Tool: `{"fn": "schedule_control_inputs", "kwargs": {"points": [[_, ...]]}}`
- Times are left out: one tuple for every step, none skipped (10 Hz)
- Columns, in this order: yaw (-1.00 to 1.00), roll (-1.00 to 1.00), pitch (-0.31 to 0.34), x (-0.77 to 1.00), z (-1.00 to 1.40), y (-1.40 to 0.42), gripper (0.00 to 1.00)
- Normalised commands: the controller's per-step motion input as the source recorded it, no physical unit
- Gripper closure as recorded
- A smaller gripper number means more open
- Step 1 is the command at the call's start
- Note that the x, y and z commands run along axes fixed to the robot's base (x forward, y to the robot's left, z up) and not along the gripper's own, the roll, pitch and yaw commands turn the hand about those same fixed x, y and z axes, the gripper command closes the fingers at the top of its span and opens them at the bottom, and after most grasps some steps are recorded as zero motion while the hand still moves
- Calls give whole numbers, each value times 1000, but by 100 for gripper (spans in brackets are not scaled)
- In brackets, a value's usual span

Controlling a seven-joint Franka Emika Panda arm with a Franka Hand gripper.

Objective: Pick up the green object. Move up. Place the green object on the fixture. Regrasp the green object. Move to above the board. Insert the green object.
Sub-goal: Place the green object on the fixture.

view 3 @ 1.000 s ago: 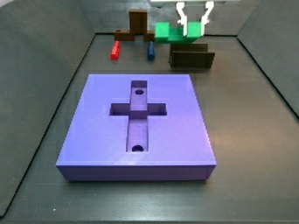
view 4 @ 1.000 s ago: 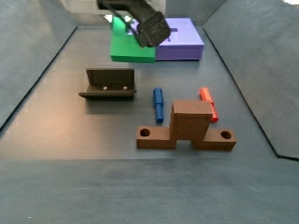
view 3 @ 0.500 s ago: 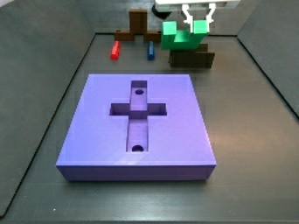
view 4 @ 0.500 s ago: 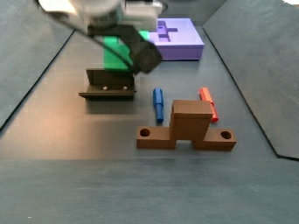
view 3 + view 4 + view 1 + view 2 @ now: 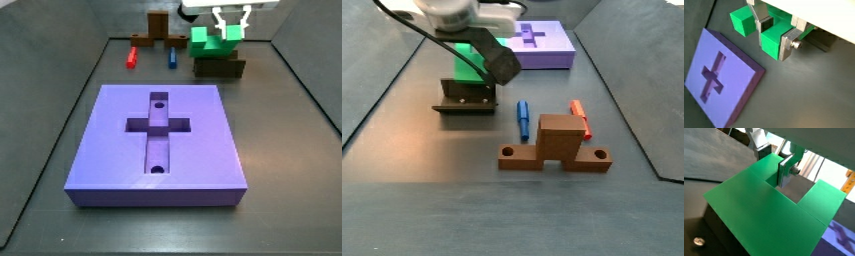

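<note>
My gripper [image 5: 775, 34] is shut on one leg of the green object [image 5: 743, 21], a bright green notched piece; the silver fingers [image 5: 786, 172] clamp that leg from both sides. In both side views the green object [image 5: 206, 43] [image 5: 469, 55] hangs tilted right over the dark fixture [image 5: 218, 68] [image 5: 468, 98], with the gripper [image 5: 222, 22] above it. Whether it touches the fixture I cannot tell. The purple board [image 5: 160, 140] [image 5: 544, 44] with its cross-shaped recess lies apart from them; its edge [image 5: 717, 82] shows in a wrist view.
A red peg [image 5: 134, 55] [image 5: 579, 112] and a blue peg [image 5: 174, 57] [image 5: 523, 118] lie beside the fixture. A brown stand [image 5: 162, 27] [image 5: 552, 145] is close by. Dark sloped walls [image 5: 54, 110] bound the floor on both sides.
The gripper carried the green object away from the board's end and down over the fixture, tilting it. Over the last half second it moved a little sideways.
</note>
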Motion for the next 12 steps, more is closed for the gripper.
{"fn": "schedule_control_inputs", "kwargs": {"points": [[0, 197, 0, 449, -11, 174, 100], [0, 103, -34, 257, -160, 257, 100], [0, 0, -74, 286, -160, 294, 100], [-26, -123, -86, 206, -191, 346, 100], [-43, -223, -109, 60, -274, 311, 100], [-43, -280, -57, 0, -217, 220, 100], [-160, -297, -6, 220, -31, 83, 100], [-243, -334, -14, 260, 0, 17, 100], [-334, -114, 0, 366, 0, 0, 100], [-443, 0, 0, 369, 0, 0, 100], [-474, 46, 31, 303, 0, 0, 100], [-406, 17, 66, 231, 0, 0, 100]]}}
